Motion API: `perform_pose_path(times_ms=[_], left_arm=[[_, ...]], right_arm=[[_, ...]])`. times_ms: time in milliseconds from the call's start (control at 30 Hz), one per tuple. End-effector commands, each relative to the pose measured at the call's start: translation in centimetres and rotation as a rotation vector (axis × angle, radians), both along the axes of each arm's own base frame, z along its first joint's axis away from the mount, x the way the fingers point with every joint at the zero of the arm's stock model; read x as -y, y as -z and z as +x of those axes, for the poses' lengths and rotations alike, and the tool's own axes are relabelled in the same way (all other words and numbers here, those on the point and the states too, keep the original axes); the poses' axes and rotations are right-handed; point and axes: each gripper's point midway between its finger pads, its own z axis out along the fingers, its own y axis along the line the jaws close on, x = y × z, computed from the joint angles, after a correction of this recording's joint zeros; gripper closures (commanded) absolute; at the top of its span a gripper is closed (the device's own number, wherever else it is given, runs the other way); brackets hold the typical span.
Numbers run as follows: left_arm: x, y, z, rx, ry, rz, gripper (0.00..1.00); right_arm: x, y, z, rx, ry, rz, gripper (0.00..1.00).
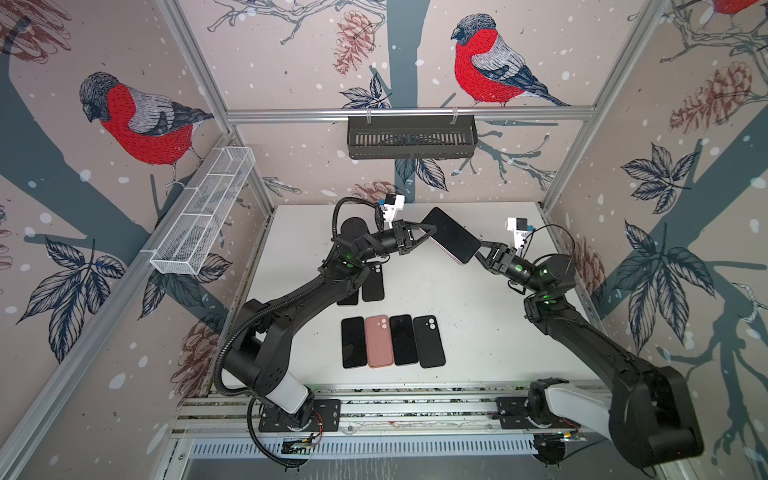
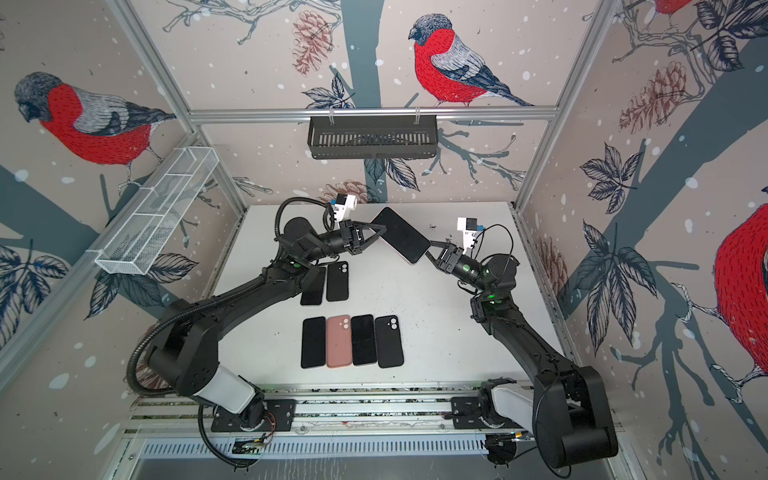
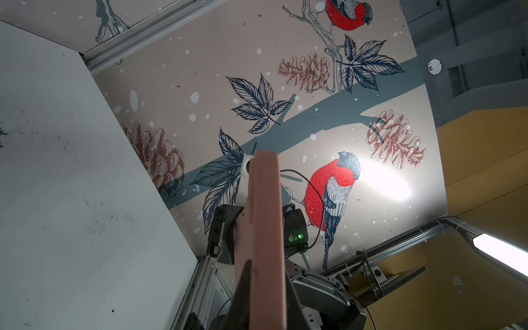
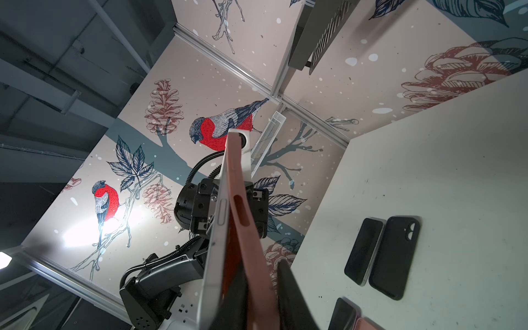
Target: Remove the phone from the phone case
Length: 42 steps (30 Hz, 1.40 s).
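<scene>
Aloft, the phone [image 1: 453, 235] is clamped by the left gripper [image 1: 428, 232], its pink case [image 4: 251, 237] pinched by the right gripper [image 1: 478, 250] for peeling.

Two robot arms [image 2: 232, 299] [image 2: 523, 332], one pink-cased phone [image 2: 401, 235] aloft, three dark-screened phones [image 2: 312, 341] [image 2: 363, 340] [image 2: 312, 289], two black cases [image 2: 389, 341] [image 2: 337, 281], one pink case [image 2: 338, 341], two wall baskets [image 2: 153, 224] [image 2: 372, 143]

Desk [image 1: 490, 332] right half bare: free passage. Front centre blocked by row of four phones and cases [image 1: 401, 340]; black case [image 1: 372, 282] beside left arm [image 1: 299, 291]; cased phone [image 1: 453, 235] aloft bars rear middle.
</scene>
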Motion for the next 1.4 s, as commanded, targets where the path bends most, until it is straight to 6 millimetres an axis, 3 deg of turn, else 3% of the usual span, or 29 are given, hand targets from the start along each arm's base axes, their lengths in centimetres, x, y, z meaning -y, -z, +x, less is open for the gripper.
perform_pose_path(times_ms=[0, 67, 133, 233, 300, 567, 733, 833, 900, 967, 1133, 1367], left_arm=[[0.2, 0.5, 0.6, 0.036, 0.013, 0.013, 1.0], [0.5, 2.3, 1.5, 0.001, 0.015, 0.039, 1.0], [0.9, 3.9, 2.5, -0.02, 0.005, 0.061, 0.75], [1.2, 5.9, 4.0, -0.033, -0.03, 0.096, 0.48], [1.4, 6.8, 4.9, -0.024, -0.053, 0.107, 0.37], [-1.0, 10.3, 8.9, -0.015, -0.226, 0.184, 0.24], [-2.5, 10.4, 9.9, 0.105, -0.342, 0.353, 0.21], [-2.1, 9.6, 8.8, 0.242, -0.364, 0.531, 0.19], [-0.5, 8.4, 6.7, 0.376, -0.347, 0.62, 0.18], [1.6, 8.6, 4.5, 0.468, -0.29, 0.704, 0.15], [4.2, 12.5, 1.5, 0.508, -0.139, 0.945, 0.14], [6.4, 15.5, -1.3, 0.54, -0.039, 1.061, 0.17]], right_arm=[[0.1, 0.7, -0.5, -0.018, -0.004, -0.007, 0.92], [0.3, 1.7, -0.3, -0.046, 0.018, -0.016, 0.98], [0.5, 2.5, -0.3, -0.069, 0.037, -0.02, 0.99], [1.0, 4.0, -0.2, -0.11, 0.071, -0.022, 1.0], [1.2, 5.1, -0.1, -0.142, 0.091, -0.027, 1.0], [2.2, 9.9, 0.8, -0.281, 0.182, -0.062, 1.0], [2.6, 12.2, 1.0, -0.342, 0.213, -0.072, 1.0], [2.6, 13.1, 1.2, -0.364, 0.222, -0.079, 1.0], [2.6, 13.7, 1.3, -0.38, 0.229, -0.082, 1.0], [2.5, 14.1, 1.5, -0.393, 0.23, -0.085, 1.0], [1.7, 14.8, 1.6, -0.417, 0.213, -0.091, 1.0], [1.4, 14.9, 1.6, -0.423, 0.212, -0.095, 1.0]])
